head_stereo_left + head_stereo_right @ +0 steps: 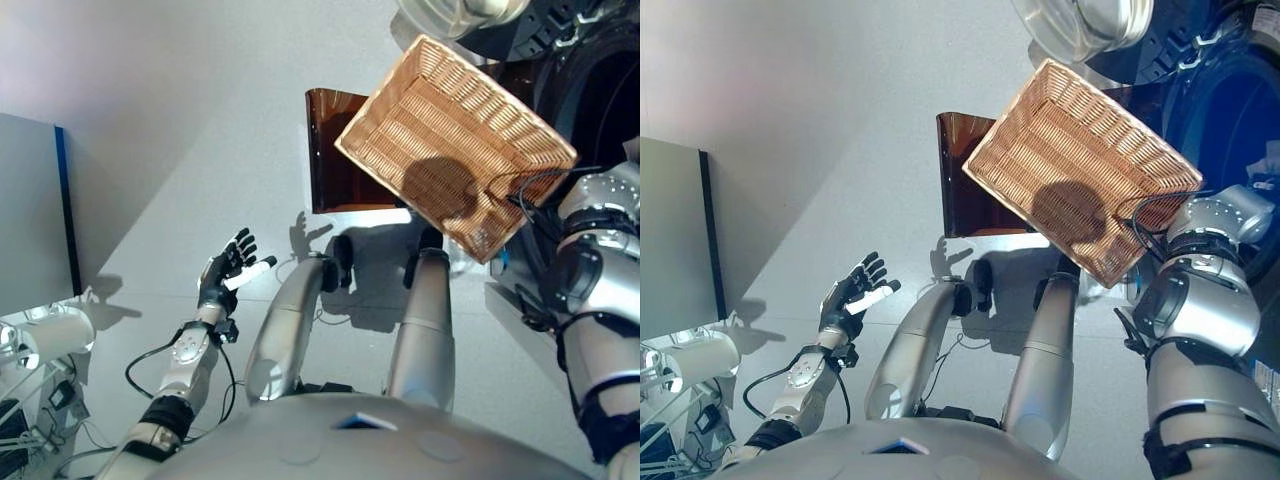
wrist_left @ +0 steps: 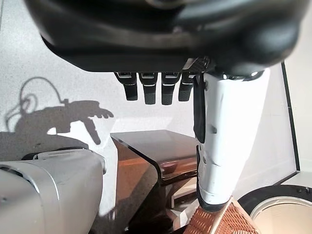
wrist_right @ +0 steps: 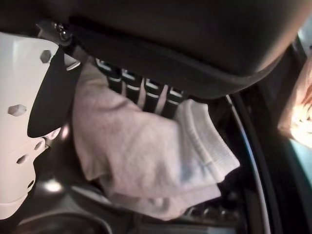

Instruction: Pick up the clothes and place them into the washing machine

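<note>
Grey floor, wicker basket (image 1: 455, 145) empty. Right hand (image 3: 146, 53), inside the washing machine (image 1: 1230, 110) at right, is open against a pale cloth (image 3: 151, 156); left hand (image 1: 228, 272) is open, fingers spread. Cloth may snag on the door rim.

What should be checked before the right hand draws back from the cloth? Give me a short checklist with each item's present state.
1. White cloth held in the right hand: no, fingers spread open.
2. Hand inside the washing machine: ok, its dark drum rim shows past the cloth in the right wrist view.
3. Cloth fully past the door opening: cannot tell.
4. Wicker basket emptied: ok, nothing in it.
5. Left hand clear of the work: ok, open, holding nothing.
</note>
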